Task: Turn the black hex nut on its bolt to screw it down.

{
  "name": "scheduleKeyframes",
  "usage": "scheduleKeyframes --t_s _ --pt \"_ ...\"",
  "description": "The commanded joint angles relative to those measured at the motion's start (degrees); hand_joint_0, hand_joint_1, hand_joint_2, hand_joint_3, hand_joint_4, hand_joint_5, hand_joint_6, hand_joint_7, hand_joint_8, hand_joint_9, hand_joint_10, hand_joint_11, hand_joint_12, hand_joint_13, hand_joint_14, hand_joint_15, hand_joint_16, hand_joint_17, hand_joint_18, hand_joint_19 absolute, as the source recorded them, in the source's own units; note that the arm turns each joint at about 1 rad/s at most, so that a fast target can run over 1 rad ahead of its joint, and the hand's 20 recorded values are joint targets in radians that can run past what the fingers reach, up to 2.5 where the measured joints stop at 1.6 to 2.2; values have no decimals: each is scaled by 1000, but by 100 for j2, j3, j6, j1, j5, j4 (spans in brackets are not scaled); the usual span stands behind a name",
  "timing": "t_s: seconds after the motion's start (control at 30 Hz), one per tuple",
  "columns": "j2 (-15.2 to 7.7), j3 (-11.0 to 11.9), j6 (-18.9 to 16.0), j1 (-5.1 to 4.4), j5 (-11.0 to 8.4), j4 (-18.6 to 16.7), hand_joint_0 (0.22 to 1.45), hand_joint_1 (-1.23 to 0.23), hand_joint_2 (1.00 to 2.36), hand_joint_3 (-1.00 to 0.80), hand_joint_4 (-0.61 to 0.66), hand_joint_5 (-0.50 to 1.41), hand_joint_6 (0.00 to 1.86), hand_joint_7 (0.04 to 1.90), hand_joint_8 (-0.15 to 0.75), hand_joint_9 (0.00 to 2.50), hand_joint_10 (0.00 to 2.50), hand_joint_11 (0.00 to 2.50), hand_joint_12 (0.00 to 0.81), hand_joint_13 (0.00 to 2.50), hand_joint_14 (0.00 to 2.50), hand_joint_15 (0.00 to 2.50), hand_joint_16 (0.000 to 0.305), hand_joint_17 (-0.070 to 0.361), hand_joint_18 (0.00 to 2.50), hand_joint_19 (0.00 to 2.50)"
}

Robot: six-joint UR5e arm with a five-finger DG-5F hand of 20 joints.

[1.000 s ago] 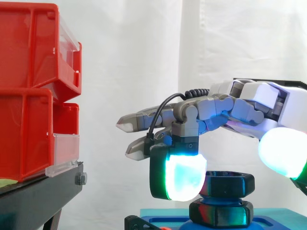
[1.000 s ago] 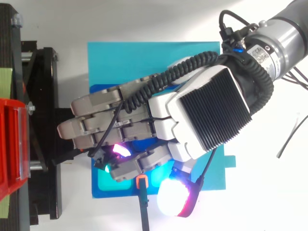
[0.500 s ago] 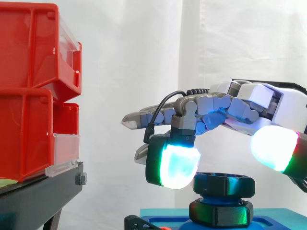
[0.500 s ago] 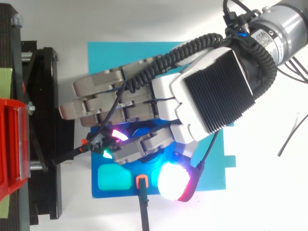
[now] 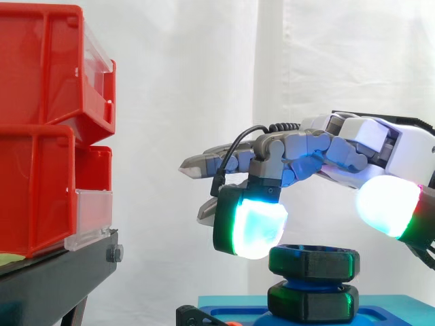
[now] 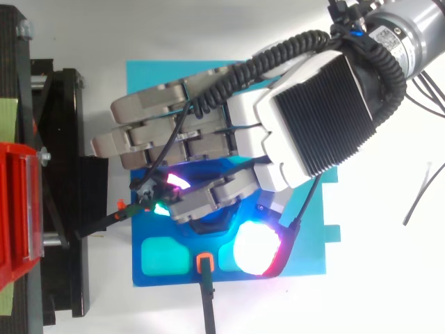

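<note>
The robot hand (image 5: 380, 146), loosely open and gripping nothing, is hovering just above the black hex nut (image 5: 314, 261), which is sitting over a second hex piece (image 5: 312, 301) on the cyan base plate (image 6: 160, 76), with a good turn likely calling for its glowing fingertips (image 5: 251, 227) to settle on opposite flats first.

The black hex nut (image 5: 314, 258) and the blue base (image 5: 408, 309) look like smooth, faintly glossy plastic, the hand (image 6: 313, 118) has matt white and grey plastic shells, the red bins (image 5: 41, 122) are shiny plastic, and the curtain (image 5: 204, 68) is soft cloth.
</note>
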State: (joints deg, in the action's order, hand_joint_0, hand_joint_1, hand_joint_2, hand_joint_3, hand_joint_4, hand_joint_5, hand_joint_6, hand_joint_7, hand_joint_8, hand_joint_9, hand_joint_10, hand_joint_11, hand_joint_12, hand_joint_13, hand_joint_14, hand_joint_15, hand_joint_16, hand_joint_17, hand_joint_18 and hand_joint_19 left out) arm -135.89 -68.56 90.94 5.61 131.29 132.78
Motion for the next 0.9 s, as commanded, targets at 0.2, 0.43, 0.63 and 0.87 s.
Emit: scheduleKeyframes --t_s 0.2,0.43,0.63,0.87 --pt "1 9 -77 116 151 -7 484 -88 1000 -500 212 -50 500 1363 301 861 3 92 370 566 3 80 55 123 446 212" --pt "1 440 -200 142 371 248 483 -83 1000 -500 224 -60 502 1275 302 860 3 91 369 576 3 88 55 124 460 220" --pt "1 686 -217 54 362 468 484 -76 1000 -500 228 -65 502 1234 300 864 2 86 371 583 5 92 55 124 471 222" --pt "1 774 -217 -95 309 494 485 -73 1000 -500 233 -75 503 1161 301 868 3 80 371 588 4 96 55 124 473 225"
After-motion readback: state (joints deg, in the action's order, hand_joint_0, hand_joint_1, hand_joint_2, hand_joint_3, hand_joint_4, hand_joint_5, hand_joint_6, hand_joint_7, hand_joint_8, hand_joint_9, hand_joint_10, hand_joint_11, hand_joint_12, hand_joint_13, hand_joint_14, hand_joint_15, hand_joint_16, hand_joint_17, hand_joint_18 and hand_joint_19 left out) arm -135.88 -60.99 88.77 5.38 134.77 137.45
